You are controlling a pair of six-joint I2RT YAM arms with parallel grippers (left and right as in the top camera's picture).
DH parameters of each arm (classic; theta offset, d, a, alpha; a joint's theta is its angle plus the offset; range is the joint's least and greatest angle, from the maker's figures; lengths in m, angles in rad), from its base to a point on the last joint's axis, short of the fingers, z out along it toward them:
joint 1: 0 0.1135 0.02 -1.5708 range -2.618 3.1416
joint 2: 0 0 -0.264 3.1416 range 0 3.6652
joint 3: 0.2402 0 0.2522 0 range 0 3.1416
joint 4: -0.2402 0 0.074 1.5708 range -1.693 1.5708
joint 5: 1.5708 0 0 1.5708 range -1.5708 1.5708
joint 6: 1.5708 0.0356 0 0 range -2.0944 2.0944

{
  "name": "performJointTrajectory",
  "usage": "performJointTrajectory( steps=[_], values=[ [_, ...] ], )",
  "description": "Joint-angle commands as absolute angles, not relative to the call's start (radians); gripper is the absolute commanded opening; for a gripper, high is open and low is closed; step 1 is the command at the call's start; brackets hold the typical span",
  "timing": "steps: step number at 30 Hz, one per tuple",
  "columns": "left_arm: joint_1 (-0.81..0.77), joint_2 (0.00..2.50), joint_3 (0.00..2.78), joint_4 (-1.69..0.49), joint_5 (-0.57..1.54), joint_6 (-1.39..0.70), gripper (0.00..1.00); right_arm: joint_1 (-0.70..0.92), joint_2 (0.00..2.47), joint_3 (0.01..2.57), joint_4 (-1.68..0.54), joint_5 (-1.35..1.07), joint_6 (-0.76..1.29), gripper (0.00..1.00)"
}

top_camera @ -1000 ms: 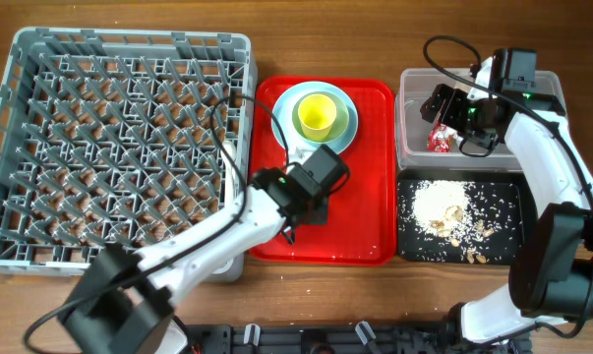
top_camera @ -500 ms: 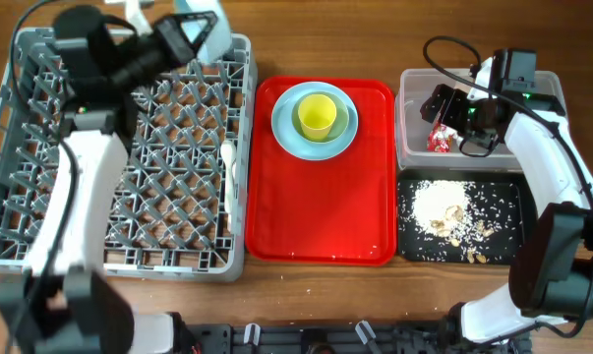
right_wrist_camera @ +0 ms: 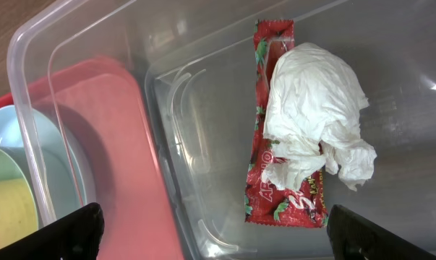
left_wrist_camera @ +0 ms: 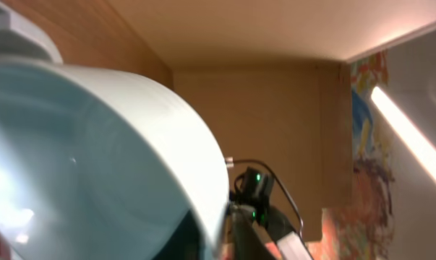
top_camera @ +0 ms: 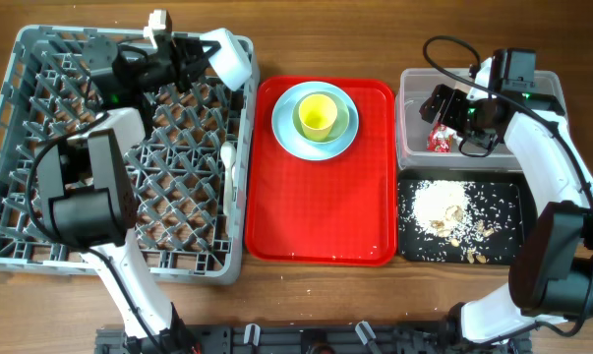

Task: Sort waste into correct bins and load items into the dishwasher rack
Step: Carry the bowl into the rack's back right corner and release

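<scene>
My left gripper [top_camera: 193,61] is shut on the light blue bowl [top_camera: 229,59] and holds it tilted over the far right edge of the grey dishwasher rack [top_camera: 11,147]. The bowl fills the left half of the left wrist view [left_wrist_camera: 80,159], hiding the fingers. A white spoon [top_camera: 228,157] lies in the rack. The light blue plate [top_camera: 284,126], pale green bowl [top_camera: 345,123] and yellow-green cup [top_camera: 316,115] are stacked on the red tray. My right gripper [top_camera: 455,118] [right_wrist_camera: 214,235] is open and empty over the clear tub [top_camera: 473,157], above the red wrapper [right_wrist_camera: 290,206] and white tissue [right_wrist_camera: 311,115].
The red tray [top_camera: 321,216] sits between the rack and the bins. The black tray [top_camera: 512,246] at the front right holds rice-like scraps [top_camera: 444,206]. The left wrist camera points sideways across the table.
My left arm has swung from the red tray to the rack's far right edge with the light blue bowl. A white spoon now lies in the rack. The right arm has not moved.
</scene>
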State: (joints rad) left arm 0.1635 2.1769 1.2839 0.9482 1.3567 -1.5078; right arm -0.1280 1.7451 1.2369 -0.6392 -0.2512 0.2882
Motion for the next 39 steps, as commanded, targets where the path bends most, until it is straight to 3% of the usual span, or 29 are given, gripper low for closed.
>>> performJointTrajectory(
  steps=[1, 7, 14, 19, 21, 23, 24, 26, 28, 34, 37, 39],
  values=[
    [0.215, 2.197, 1.279, 0.959, 1.444, -1.527, 1.0, -0.131, 1.751, 1.238, -0.636, -0.264, 0.291, 1.0],
    [0.297, 2.175, 1.279, 1.149, 1.443, -1.707, 1.0, -0.131, 1.751, 1.238, -0.636, -0.264, 0.29, 1.0],
    [0.447, 2.093, 1.279, 1.149, 1.425, -1.71, 0.99, -0.131, 1.751, 1.238, -0.636, -0.264, 0.291, 1.0],
    [0.487, 1.892, 1.279, 1.14, 1.338, -1.695, 0.99, -0.131, 1.751, 1.238, -0.636, -0.264, 0.291, 1.0],
    [0.48, 1.726, 1.279, 0.894, 1.3, -1.487, 0.99, -0.131, 1.751, 1.238, -0.636, -0.264, 0.291, 1.0],
    [0.482, 1.605, 1.283, 0.396, 1.171, -1.093, 0.99, -0.131, 1.751, 1.238, -0.636, -0.264, 0.291, 1.0],
    [0.48, 1.563, 1.302, 0.062, 1.008, -0.851, 0.99, -0.131, 1.75, 1.238, -0.636, -0.264, 0.291, 1.0],
    [0.445, 1.534, 1.347, -0.334, 0.683, -0.565, 0.99, -0.131, 1.751, 1.238, -0.636, -0.264, 0.291, 1.0],
    [0.361, 1.532, 1.363, -0.57, 0.529, -0.391, 0.99, -0.131, 1.751, 1.238, -0.636, -0.264, 0.291, 1.0],
    [0.089, 1.53, 1.361, -1.126, 0.486, -0.212, 1.0, -0.131, 1.751, 1.238, -0.636, -0.264, 0.291, 1.0],
    [-0.067, 1.518, 1.358, -1.295, 0.102, -0.323, 1.0, -0.131, 1.751, 1.238, -0.636, -0.264, 0.291, 1.0],
    [-0.129, 1.519, 1.355, -1.338, 0.088, -0.345, 1.0, -0.131, 1.751, 1.238, -0.636, -0.264, 0.291, 1.0]
  ],
)
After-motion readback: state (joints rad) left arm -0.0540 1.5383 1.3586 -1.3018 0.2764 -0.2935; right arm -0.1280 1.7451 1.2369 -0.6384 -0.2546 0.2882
